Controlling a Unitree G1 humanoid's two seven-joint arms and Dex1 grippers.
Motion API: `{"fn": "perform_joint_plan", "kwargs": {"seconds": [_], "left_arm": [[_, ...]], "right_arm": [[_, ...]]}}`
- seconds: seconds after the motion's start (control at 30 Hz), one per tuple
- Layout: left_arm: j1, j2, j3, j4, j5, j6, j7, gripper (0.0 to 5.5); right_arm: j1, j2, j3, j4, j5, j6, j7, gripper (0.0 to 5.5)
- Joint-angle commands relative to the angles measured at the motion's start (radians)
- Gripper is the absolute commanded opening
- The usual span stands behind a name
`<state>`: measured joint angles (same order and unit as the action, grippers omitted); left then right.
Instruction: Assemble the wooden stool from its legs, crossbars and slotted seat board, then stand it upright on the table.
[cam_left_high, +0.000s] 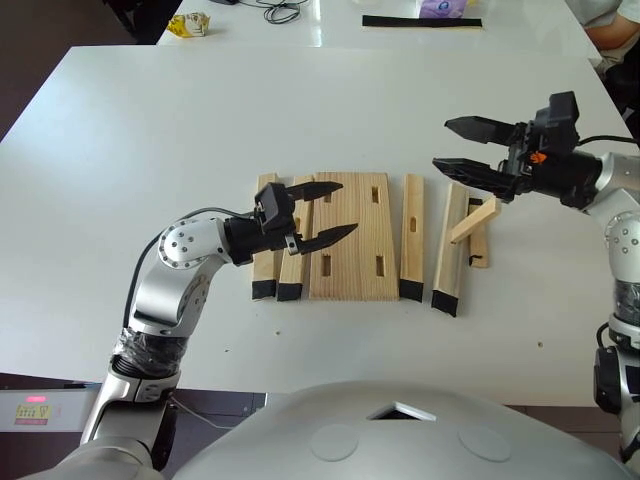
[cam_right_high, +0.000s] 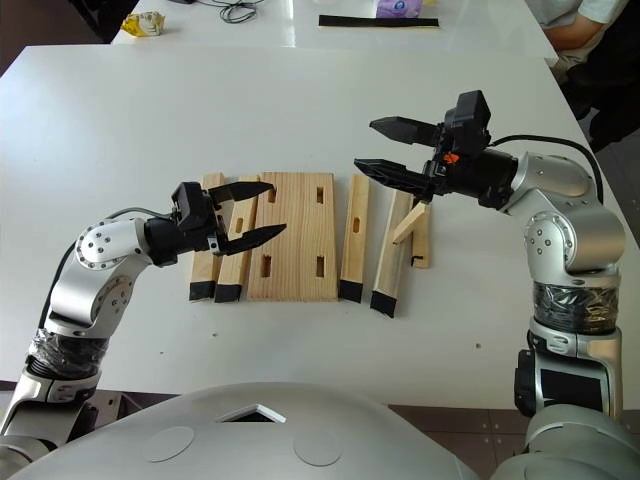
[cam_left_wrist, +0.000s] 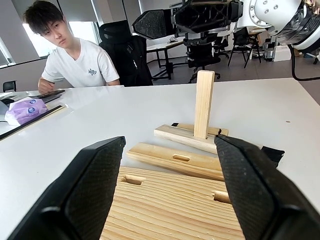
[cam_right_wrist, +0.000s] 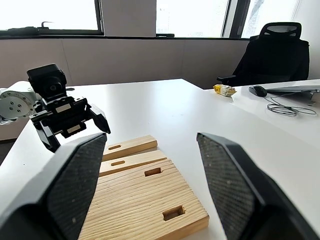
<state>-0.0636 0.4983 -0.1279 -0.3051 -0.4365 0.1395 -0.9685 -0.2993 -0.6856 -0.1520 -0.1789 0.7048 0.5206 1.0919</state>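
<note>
Seat board (cam_left_high: 348, 235) lies flat mid-surface (cam_left_high: 150, 130), toward the near edge. Two legs (cam_left_high: 265, 265) lie side by side on its left, a third leg (cam_left_high: 412, 237) lies just beside it on the right, and a fourth leg (cam_left_high: 447, 262) beyond that has a crossbar (cam_left_high: 474, 219) rising from it. Left gripper (cam_left_high: 347, 207), fingers apart and empty, hovers over the board's left margin and covers part of the two legs, while the right gripper (cam_left_high: 441, 143), also apart and empty, hangs above the crossbar's far side. Whether the crossbar sits in a slot cannot be made out, a short piece (cam_left_high: 481, 250) beside it is partly hidden, and a yellow packet (cam_left_high: 188, 24), cables (cam_left_high: 283, 12) and a black strip (cam_left_high: 421, 21) lie past the far edge.
</note>
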Motion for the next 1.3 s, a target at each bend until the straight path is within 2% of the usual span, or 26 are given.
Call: {"fn": "perform_joint_plan", "kwargs": {"seconds": [0.03, 0.3, 0.4, 0.63, 0.77, 0.9, 1.07, 1.2, 1.3], "left_arm": [[-0.008, 0.01, 0.006, 0.005, 0.001, 0.001, -0.006, 3.31], [-0.012, 0.011, 0.004, 0.009, 0.002, 0.001, -0.009, 3.31], [-0.017, 0.014, 0.004, 0.011, -0.001, 0.004, -0.017, 3.31], [-0.034, 0.017, 0.001, 0.019, -0.005, 0.012, -0.035, 3.31], [-0.039, 0.017, -0.001, 0.023, -0.005, 0.015, -0.041, 3.31], [-0.038, 0.018, 0.005, 0.026, -0.006, 0.016, -0.043, 3.31], [-0.023, 0.008, 0.005, 0.015, -0.002, 0.012, -0.025, 3.31], [0.011, 0.002, 0.012, -0.011, 0.004, 0.007, 0.007, 3.31], [0.047, 0.003, 0.024, -0.035, 0.007, 0.001, 0.032, 3.31]], "right_arm": [[-0.03, -0.015, -0.053, -0.021, 0.064, 0.055, -0.024, 3.33], [-0.085, 0.001, -0.158, 0.003, 0.23, 0.167, -0.082, 3.33], [-0.06, 0.006, -0.165, -0.007, 0.243, 0.175, -0.095, 3.33], [0.151, 0.053, 0.042, 0.037, 0.009, 0.021, -0.043, 3.33], [0.185, 0.089, 0.075, 0.033, -0.024, -0.029, -0.056, 3.33], [0.122, 0.115, 0.003, -0.025, 0.085, 0.02, -0.13, 3.33], [0.059, 0.091, -0.084, -0.094, 0.184, 0.094, -0.209, 3.33], [-0.018, 0.04, -0.207, -0.15, 0.336, 0.215, -0.362, 3.33], [-0.008, -0.021, -0.299, -0.203, 0.455, 0.323, -0.507, 3.33]]}}
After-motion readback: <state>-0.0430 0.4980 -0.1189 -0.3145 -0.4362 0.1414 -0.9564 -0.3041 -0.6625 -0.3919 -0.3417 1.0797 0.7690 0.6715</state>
